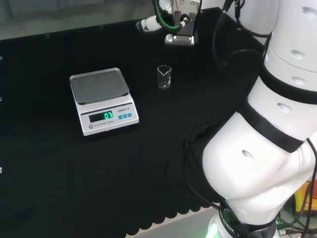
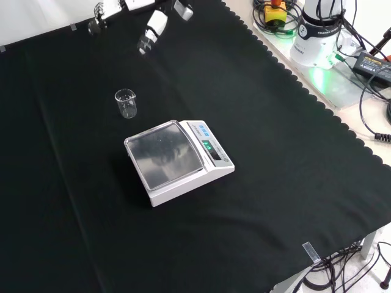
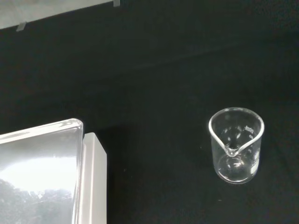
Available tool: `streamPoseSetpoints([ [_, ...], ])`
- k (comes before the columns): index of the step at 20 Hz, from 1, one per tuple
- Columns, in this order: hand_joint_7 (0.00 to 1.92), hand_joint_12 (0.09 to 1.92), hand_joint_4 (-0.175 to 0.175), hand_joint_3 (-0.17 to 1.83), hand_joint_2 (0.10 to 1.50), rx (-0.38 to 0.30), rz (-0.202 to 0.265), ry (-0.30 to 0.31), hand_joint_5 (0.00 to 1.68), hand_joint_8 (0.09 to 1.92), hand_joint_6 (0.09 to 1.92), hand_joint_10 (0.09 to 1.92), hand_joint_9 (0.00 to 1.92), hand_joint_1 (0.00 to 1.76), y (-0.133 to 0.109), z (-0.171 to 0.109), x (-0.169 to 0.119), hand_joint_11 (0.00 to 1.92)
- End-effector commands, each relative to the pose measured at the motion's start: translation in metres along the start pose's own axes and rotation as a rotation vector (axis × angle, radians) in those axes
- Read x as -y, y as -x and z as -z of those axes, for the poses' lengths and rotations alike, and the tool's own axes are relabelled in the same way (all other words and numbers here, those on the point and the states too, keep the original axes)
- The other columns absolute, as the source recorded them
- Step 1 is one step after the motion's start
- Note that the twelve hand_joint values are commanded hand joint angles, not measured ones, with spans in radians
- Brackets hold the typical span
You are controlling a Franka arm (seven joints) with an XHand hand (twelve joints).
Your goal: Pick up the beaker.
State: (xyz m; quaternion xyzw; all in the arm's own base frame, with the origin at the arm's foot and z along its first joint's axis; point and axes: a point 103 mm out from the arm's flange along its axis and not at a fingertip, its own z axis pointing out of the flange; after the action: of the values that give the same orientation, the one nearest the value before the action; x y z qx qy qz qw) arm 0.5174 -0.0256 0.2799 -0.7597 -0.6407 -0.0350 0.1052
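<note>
Scale: landmark; white body, steel pan bare.
Beaker: upright on the cloth, just beyond the scale's far corner in the front view, apart from it; appears empty.
Handling: judged light, rigid, slick, breakable; best taken round the side wall, below the spouted rim.
Hand: beyond the beaker, raised, well apart; fingers mostly open.

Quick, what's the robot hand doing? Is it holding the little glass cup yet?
Hand: holding nothing, up above the cloth; mostly open. The beaker stands alone beside the scale.
</note>
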Motion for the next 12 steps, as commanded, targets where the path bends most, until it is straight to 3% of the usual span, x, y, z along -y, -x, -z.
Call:
streamPoseSetpoints([
  [1,0.02,1.49,-0.075,-0.04,0.90,0.046,-0.089,-0.030,0.20,0.78,0.09,0.94,0.01,0.47,0.007,-0.048,-0.031,0.02],
  [12,0.02,1.49,-0.077,-0.04,0.90,0.094,-0.185,-0.078,0.21,0.79,0.09,0.95,0.02,0.47,0.018,-0.095,-0.055,0.03],
])
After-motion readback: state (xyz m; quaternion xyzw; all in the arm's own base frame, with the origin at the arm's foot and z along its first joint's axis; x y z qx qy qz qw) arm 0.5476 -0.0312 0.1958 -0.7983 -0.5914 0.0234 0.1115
